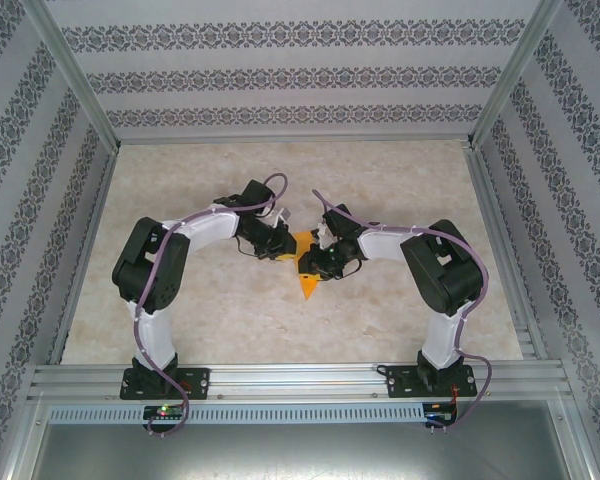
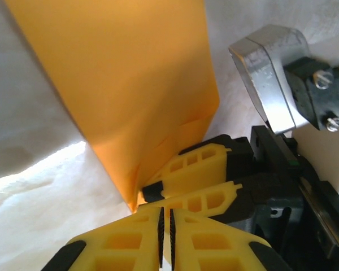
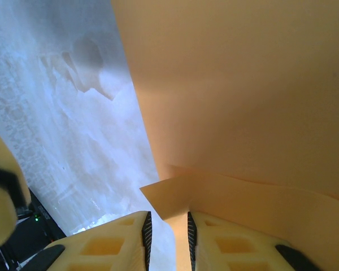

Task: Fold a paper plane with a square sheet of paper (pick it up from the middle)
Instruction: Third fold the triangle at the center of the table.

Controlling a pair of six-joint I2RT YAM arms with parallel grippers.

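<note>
Count: 1 paper, 2 arms, 2 grippers, 1 desk.

Paper: plain orange and thin, already partly folded. In the top view it is a small shape with a pointed tip aimed at the near edge. The wrist views show flat orange panels with straight edges and a layered flap along one fold. It is not a finished dart.

Location: mid-desk, between the two arms where they meet. Whether it rests on the surface or is lifted off it, can't tell.

Left gripper: jaws almost closed, only a thin slit between the pads. The paper's lower corner comes down right at the fingertips, a bit to one side of the slit. Can't tell if any paper is actually pinched. The rest of the sheet rises up and away from this gripper.

Right gripper: jaws a narrow gap apart. A folded flap of the paper drops into the gap and lies against one pad, with desk visible through the rest of the gap, so it is not clamped tight. The main panel spreads above and to one side of this gripper. In the left wrist view its yellow fingers sit at the paper's lower edge, just beside the left fingertips.
</note>
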